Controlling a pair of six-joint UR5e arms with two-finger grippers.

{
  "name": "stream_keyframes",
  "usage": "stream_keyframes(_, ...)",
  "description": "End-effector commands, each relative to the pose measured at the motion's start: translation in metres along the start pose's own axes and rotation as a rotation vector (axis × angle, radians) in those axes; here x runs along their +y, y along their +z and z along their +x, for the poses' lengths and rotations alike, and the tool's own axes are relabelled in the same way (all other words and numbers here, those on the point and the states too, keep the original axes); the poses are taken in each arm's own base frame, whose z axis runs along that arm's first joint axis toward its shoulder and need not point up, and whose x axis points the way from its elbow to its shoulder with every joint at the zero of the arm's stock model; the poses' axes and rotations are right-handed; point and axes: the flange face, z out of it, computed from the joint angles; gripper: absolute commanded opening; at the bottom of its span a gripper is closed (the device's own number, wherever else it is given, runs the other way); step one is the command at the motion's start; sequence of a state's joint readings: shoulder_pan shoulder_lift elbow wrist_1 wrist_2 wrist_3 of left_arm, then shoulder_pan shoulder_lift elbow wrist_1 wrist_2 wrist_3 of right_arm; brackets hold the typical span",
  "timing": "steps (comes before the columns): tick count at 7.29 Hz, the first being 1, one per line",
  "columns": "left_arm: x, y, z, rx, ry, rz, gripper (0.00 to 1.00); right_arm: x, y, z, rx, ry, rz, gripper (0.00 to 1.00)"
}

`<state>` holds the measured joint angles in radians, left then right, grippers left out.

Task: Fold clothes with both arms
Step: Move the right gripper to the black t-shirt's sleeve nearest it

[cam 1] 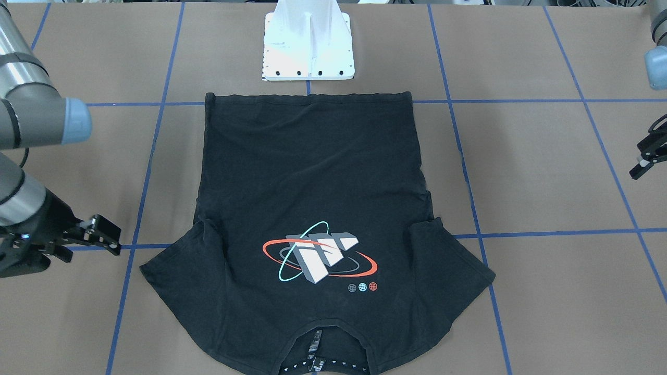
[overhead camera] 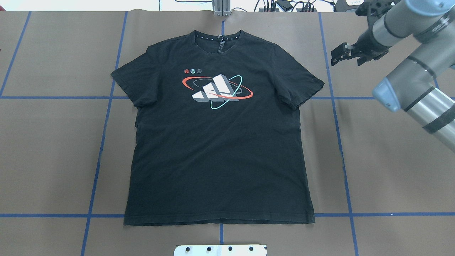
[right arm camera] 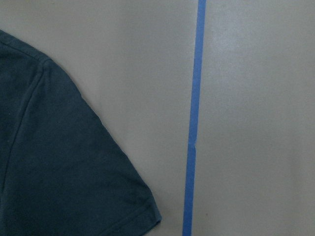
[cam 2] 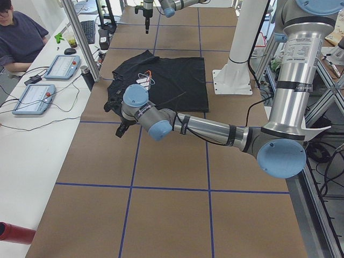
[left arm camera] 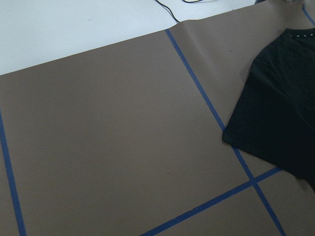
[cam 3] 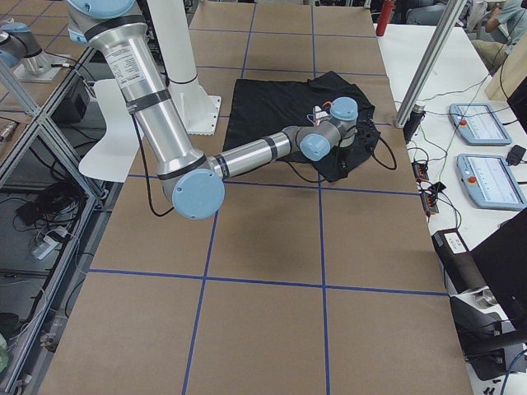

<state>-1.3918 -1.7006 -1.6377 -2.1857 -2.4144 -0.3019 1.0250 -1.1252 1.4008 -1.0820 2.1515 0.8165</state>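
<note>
The black T-shirt [cam 1: 312, 172] lies flat and face up in the middle of the table, logo showing, collar at the far edge in the overhead view [overhead camera: 217, 149]. My right gripper [overhead camera: 336, 57] hovers beside the shirt's right sleeve, apart from it, and looks open and empty; it also shows in the front view [cam 1: 110, 240]. Its wrist view shows that sleeve's hem [right arm camera: 59, 167]. My left gripper [cam 1: 640, 164] hangs off the shirt's other side, well away from the cloth, and looks open and empty. Its wrist view shows the left sleeve [left arm camera: 280, 108].
The white pedestal base [cam 1: 307, 47] stands just behind the shirt's hem. Blue tape lines [overhead camera: 103, 142] grid the brown table cover. A person [cam 2: 19, 40] sits at a side bench with tablets [cam 2: 33, 98] beyond the table's far edge.
</note>
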Motion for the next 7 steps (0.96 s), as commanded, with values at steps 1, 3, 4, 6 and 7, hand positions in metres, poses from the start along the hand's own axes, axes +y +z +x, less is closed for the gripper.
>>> stream_keyframes(1,0.0,0.002,0.002,0.003,0.004,-0.002,1.0,0.012,0.06,-0.005,-0.026,-0.017,0.045,0.96)
stream_keyframes(3,0.0,0.003,0.002,0.004,0.003,-0.005,1.0,0.021,0.079,-0.012,-0.012,-0.034,0.043,0.92)
stream_keyframes(4,0.0,0.004,0.003,0.005,0.006,-0.005,1.0,0.022,0.08,-0.012,-0.012,-0.037,0.04,0.86)
stream_keyframes(6,0.001,0.005,0.002,0.005,0.004,-0.008,1.0,0.027,0.084,-0.014,-0.011,-0.06,0.033,0.68)
stream_keyframes(7,0.0,0.004,0.003,0.005,0.004,-0.007,1.0,0.028,0.085,-0.013,-0.008,-0.087,0.03,0.63)
